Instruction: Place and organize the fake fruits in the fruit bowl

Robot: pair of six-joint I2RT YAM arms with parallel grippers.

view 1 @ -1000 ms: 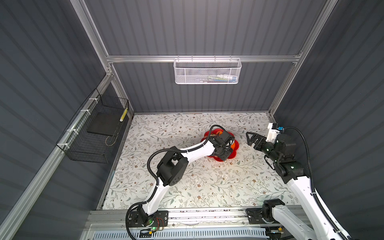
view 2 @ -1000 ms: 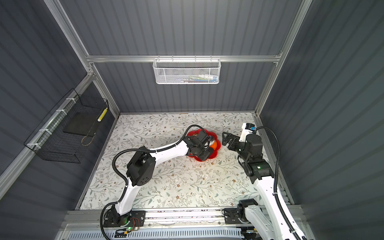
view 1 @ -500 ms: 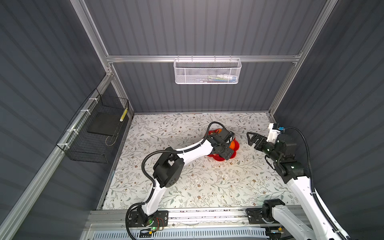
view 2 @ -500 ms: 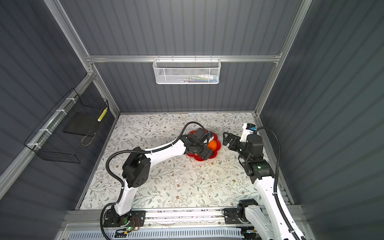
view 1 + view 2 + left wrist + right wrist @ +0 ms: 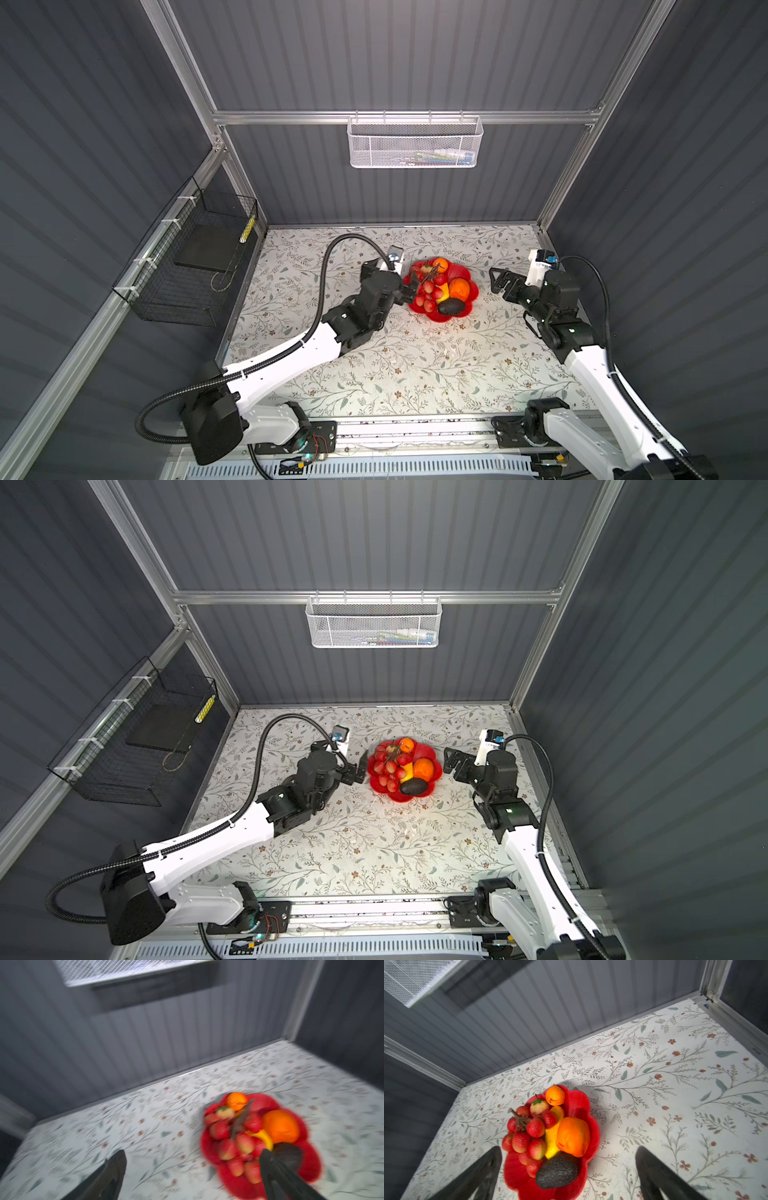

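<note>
The red flower-shaped fruit bowl (image 5: 462, 272) (image 5: 428, 752) (image 5: 578, 1103) sits on the floral table and holds all the fake fruits: red grape-like bunch (image 5: 428, 291) (image 5: 527, 1136), yellow oblong fruit (image 5: 551, 1138), large orange (image 5: 459, 288) (image 5: 573, 1136), small orange (image 5: 555, 1095), strawberry (image 5: 538, 1106) and dark avocado (image 5: 451, 307) (image 5: 558, 1171). My left gripper (image 5: 359, 769) (image 5: 193, 1155) is open at the bowl's left edge, holding nothing; its wrist view is blurred. To the right of the bowl my right gripper (image 5: 496, 280) (image 5: 569, 1150) is open and empty, a short way off.
A white mesh basket (image 5: 415, 143) hangs on the back wall. A black wire basket (image 5: 195, 266) is fixed to the left wall. Grey walls close the table on three sides.
My left gripper has opened and pulled back leftward from over the bowl to its left edge, and the grape-like bunch now lies uncovered in the bowl. The right arm has barely moved.
</note>
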